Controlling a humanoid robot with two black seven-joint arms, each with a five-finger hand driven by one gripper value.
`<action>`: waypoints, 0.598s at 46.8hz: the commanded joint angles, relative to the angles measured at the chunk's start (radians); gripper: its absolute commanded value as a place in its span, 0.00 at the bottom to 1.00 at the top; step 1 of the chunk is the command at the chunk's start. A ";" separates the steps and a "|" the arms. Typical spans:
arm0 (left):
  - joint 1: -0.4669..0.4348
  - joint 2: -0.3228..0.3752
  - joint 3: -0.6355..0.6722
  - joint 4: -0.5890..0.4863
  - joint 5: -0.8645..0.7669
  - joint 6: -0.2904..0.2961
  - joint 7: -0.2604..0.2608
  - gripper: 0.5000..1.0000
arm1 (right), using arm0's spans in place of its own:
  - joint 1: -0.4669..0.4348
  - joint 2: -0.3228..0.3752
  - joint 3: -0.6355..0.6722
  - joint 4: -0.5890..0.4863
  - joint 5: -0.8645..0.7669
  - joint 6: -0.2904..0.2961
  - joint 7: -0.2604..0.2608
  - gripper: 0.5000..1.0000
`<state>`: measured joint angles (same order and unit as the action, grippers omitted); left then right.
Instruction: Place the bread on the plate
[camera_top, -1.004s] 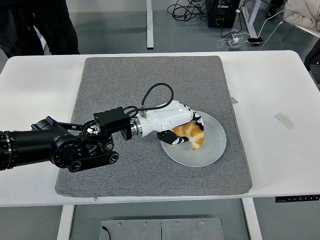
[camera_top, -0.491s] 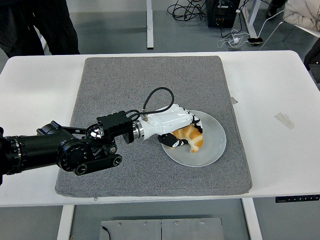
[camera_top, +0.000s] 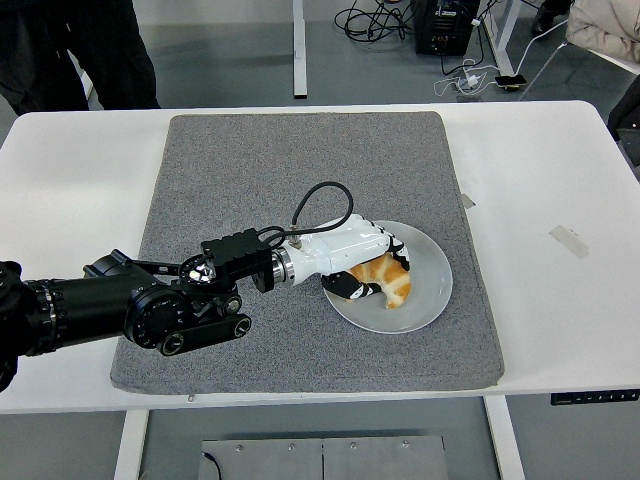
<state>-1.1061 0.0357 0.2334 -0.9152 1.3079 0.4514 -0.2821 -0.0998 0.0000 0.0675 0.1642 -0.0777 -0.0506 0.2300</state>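
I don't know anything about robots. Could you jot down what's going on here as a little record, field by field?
Working arm: left hand, reaching in from the left side
Hand state: fingers curled around the bread
Bread position: low over the plate, hand on it; contact with the plate cannot be told
Plate position: on the grey mat, right of its centre
Surface: white table under the mat
Other arm: not in view
Background: a person standing beyond the table's far edge
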 joint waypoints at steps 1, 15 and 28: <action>0.000 0.000 -0.003 0.001 -0.006 0.000 0.000 0.30 | 0.000 0.000 0.000 0.000 -0.001 0.000 0.000 1.00; -0.003 0.004 -0.017 0.001 -0.035 -0.005 0.000 0.91 | 0.000 0.000 0.000 -0.002 0.001 0.000 0.000 1.00; -0.011 0.013 -0.025 -0.014 -0.065 -0.010 -0.083 0.94 | 0.000 0.000 0.000 0.000 -0.001 0.000 0.000 1.00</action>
<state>-1.1145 0.0453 0.2140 -0.9279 1.2598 0.4420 -0.3500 -0.0997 0.0000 0.0675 0.1640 -0.0774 -0.0506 0.2301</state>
